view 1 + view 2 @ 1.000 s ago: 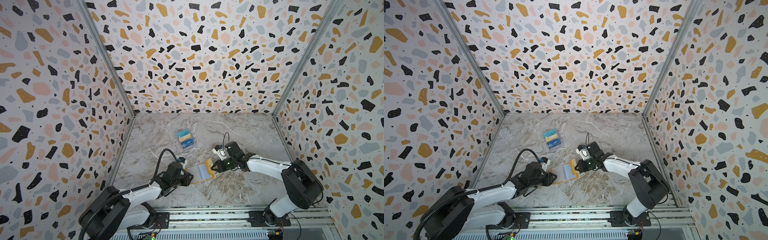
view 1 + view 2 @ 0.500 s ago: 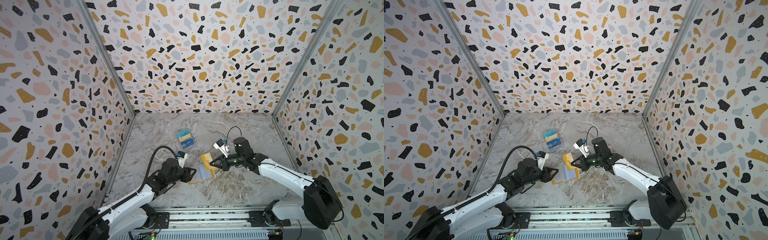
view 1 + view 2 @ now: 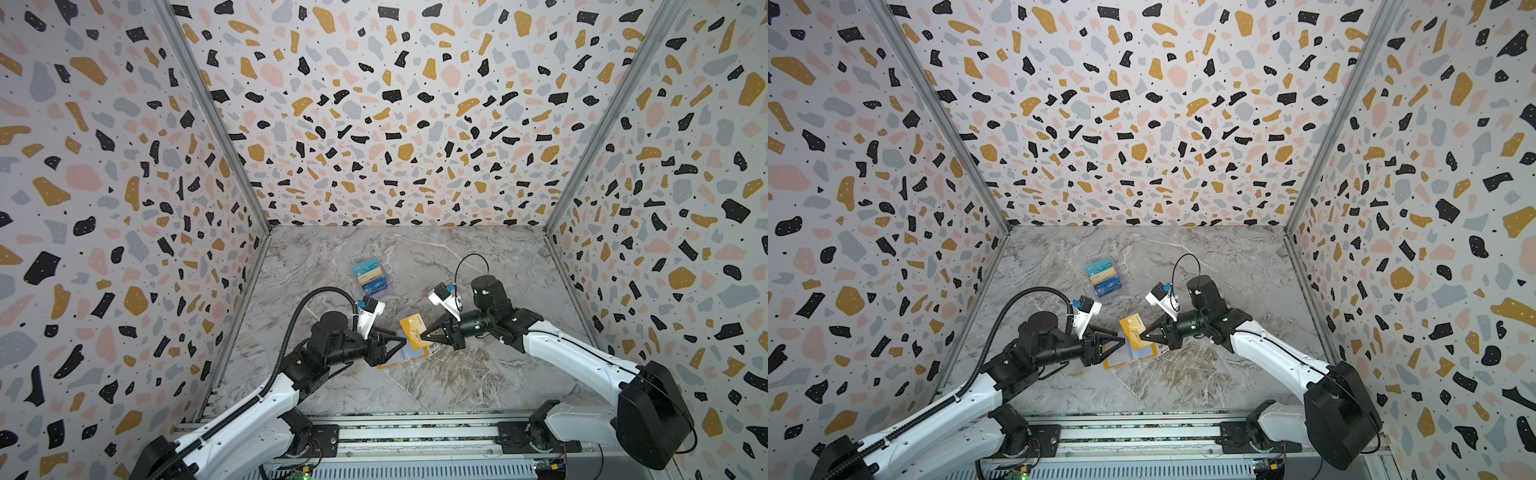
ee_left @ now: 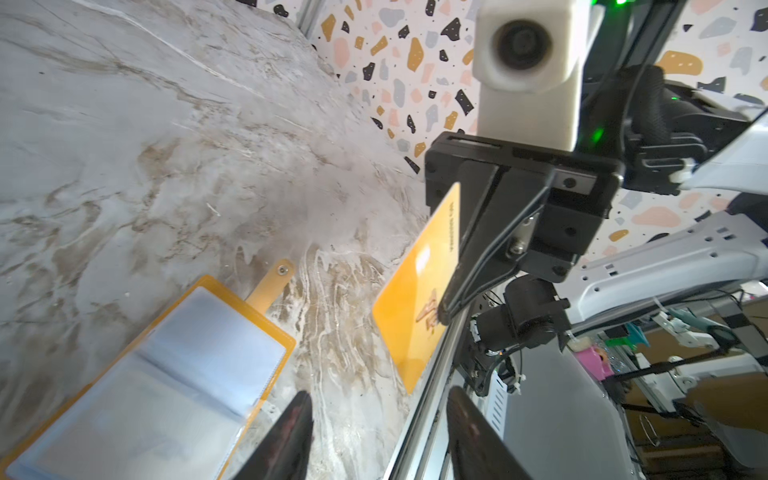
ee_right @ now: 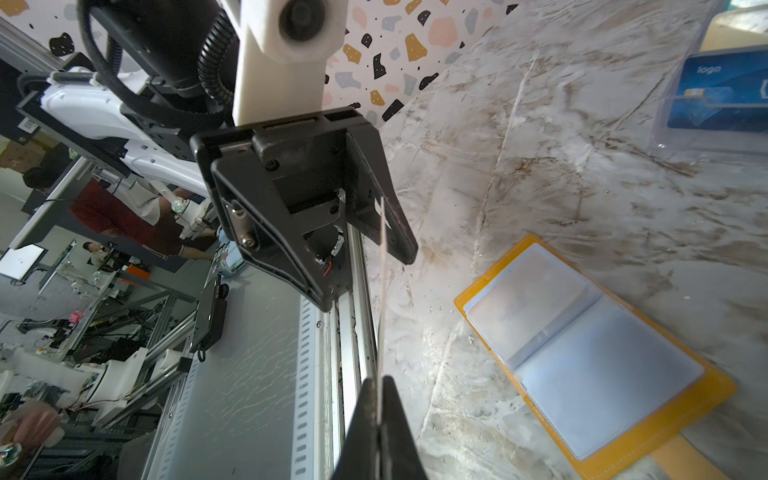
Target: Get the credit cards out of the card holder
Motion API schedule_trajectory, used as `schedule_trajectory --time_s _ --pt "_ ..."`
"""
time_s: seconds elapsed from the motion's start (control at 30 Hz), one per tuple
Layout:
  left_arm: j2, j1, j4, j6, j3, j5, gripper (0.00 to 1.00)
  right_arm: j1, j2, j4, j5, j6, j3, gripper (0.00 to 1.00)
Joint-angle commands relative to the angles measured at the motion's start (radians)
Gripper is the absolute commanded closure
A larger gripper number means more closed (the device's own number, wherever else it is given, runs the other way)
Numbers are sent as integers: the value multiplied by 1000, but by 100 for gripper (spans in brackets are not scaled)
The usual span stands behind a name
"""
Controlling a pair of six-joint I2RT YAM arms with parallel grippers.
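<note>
The mustard-yellow card holder (image 3: 395,365) (image 3: 1133,356) lies open and flat on the marble floor. Its pale blue sleeves (image 5: 582,365) (image 4: 166,374) look empty. My right gripper (image 3: 423,334) (image 3: 1142,333) (image 5: 379,380) is shut on one edge of the gold-yellow credit card (image 3: 411,330) (image 3: 1131,330) (image 4: 419,291). It holds the card in the air high above the table. My left gripper (image 3: 400,338) (image 3: 1119,341) (image 4: 379,395) is open and empty. It points at the card from the left, over the holder's near edge.
A clear tiered plastic box (image 3: 372,276) (image 3: 1105,278) (image 5: 715,95) stands further back with a teal card and a blue card in it. The slotted metal rail (image 3: 415,432) runs along the front edge. Patterned walls close in the left, right and back.
My right gripper has risen from the holder with the gold card in it. My left gripper has opened and lifted off the holder's left edge.
</note>
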Motion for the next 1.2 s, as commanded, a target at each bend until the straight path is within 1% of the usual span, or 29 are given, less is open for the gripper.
schedule_trajectory --time_s 0.0,0.1,0.23,0.53,0.8,1.07,1.17 --pt "-21 1 35 21 29 60 47 -3 -1 -42 -83 -46 25 100" --pt "-26 1 22 29 36 60 48 -3 -7 -62 -92 -71 26 100" --pt "-25 0 20 29 42 80 50 0 -1 -84 -137 -97 33 100" --pt "-33 1 24 50 48 149 54 21 54 -177 -147 -169 79 100" --pt "-24 1 13 51 48 179 67 45 78 -185 -144 -184 103 100" --pt "-16 0 24 44 47 193 71 58 119 -209 -150 -211 123 100" --pt "-9 1 30 40 48 201 75 59 127 -210 -144 -211 127 100"
